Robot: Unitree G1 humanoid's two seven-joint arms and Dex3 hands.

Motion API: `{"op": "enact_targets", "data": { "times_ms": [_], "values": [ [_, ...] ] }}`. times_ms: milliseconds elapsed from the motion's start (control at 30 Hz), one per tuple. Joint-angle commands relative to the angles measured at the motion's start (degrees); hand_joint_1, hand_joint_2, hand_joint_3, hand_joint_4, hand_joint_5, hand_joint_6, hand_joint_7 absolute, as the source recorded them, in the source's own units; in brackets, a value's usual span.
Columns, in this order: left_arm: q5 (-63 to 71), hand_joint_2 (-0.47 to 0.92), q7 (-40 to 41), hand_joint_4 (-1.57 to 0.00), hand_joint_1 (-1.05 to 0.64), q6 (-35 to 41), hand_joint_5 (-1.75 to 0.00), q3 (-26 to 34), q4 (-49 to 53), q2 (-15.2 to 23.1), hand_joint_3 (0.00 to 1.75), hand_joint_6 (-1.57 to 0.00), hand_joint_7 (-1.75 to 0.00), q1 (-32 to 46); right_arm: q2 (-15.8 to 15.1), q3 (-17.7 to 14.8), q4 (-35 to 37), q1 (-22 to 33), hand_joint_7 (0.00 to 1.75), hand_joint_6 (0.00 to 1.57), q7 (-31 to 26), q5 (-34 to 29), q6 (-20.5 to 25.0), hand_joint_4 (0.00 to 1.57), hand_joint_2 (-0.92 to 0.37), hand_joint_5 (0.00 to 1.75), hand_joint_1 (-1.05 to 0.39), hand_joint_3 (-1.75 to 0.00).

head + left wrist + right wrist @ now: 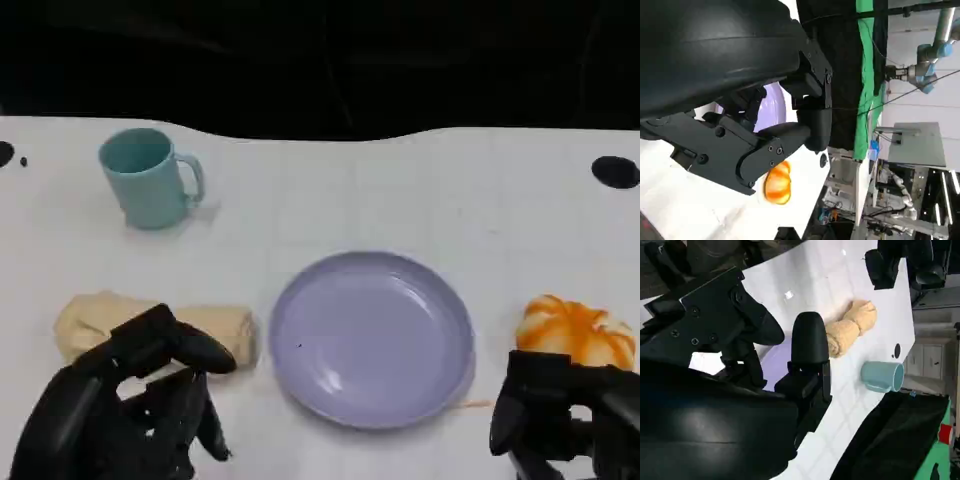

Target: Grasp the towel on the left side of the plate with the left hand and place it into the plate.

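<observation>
**Operator:** Nearest the head camera, what does the left hand (125,405) hold?

**Technician:** Nothing. It hovers at the near edge of the towel (155,328), fingers apart and curved, one finger reaching over the roll. No contact can be confirmed. The right hand (560,415) sits low at the other side; its fingers curl in, and whether it is clenched cannot be told.

**Operator:** List the layout, largest item first.

**Technician:** White table (420,190); lilac plate (372,338) at centre; towel lying on the table just left of the plate, its right end almost at the rim; teal mug (150,178) further back on the left; orange pumpkin-like object (578,332) right of the plate, beside the right hand.

**Operator:** Failure modes from this position?

**Technician:** Judged risks: a shallow closure may catch only the outer layer, so the roll unwinds and trails across the table. A grip taken at one end may let the other end sag and drag against the plate rim, shifting the plate.

**Operator:** Towel condition?

**Technician:** Pale cream, soft terry texture, rolled into a lumpy cylinder, thicker at its left end.
</observation>
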Motion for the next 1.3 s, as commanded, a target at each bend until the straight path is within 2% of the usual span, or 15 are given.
{"op": "enact_targets", "data": {
  "times_ms": [33, 767, 900, 1033, 1100, 1167, 1233, 1300],
  "values": [
    [0.13, 0.63, -0.09, -0.81, -0.29, -0.1, -1.63, 0.28, -0.18, 1.25, 0.94, -0.75, -1.44, -0.27, -0.51, -0.31, -0.08, -0.29, 1.52, 0.63, 0.18, 0.52, -0.24, 0.72, -0.52, 1.75, -0.09, -1.22],
    [-0.48, 0.62, 0.43, -0.81, -0.28, 0.17, -1.65, 1.18, -0.73, 1.88, 0.96, -0.74, -1.43, 0.14, -0.57, 0.28, -1.06, 0.28, 1.53, 0.64, 0.14, -0.06, -0.32, 0.72, -0.52, 1.75, -0.08, -1.22],
    [1.91, 0.6, 1.96, -0.79, -0.28, -0.85, -1.56, 1.97, -0.98, 1.91, 0.97, -0.76, -1.36, -0.48, -0.35, 0.97, -1.42, 0.29, 1.53, 0.64, -0.27, -0.38, -0.09, 0.72, -0.52, 1.75, -0.08, -1.23],
    [4.08, 0.74, 3.18, -0.7, -0.28, 0.67, -1.24, 2.74, -2.29, 3.34, 0.71, -0.77, -0.91, -1.41, -0.19, 1.59, -1.82, 0.31, 1.53, 0.64, -0.8, -0.46, 0.17, 0.72, -0.52, 1.75, -0.07, -1.23],
    [8.28, 0.83, 3.19, -0.65, -0.27, -0.22, -1.16, 2.84, -3.1, 5.63, 0.55, -0.76, -0.73, -1.83, -0.06, 1.86, -2.19, 0.32, 1.53, 0.64, -1.09, -0.31, 0.58, 0.72, -0.52, 1.75, -0.07, -1.24],
    [13.51, 0.9, 3.15, -0.57, -0.3, -0.23, -0.93, 2.89, -4.66, 8.55, 0.36, -0.73, -0.41, -2.62, -0.03, 2.07, -2.6, 0.3, 1.54, 0.64, -1.34, -0.2, 0.89, 0.73, -0.52, 1.75, -0.07, -1.24],
    [18.24, 0.92, 3.09, -0.55, -0.36, 1.17, -0.73, 2.79, -6.37, 11.24, 0.3, -0.71, -0.2, -3.53, -0.07, 2.19, -2.91, 0.26, 1.54, 0.63, -1.53, -0.19, 1.17, 0.73, -0.52, 1.75, -0.07, -1.24],
    [22.75, 0.92, 2.87, -0.57, -0.39, 3.06, -0.55, 2.18, -7.26, 13.73, 0.25, -0.68, -0.08, -5.05, 0.02, 2.14, -3.05, 0.24, 1.54, 0.63, -1.6, 0.08, 1.41, 0.73, -0.51, 1.75, -0.07, -1.24]
  ]
}}
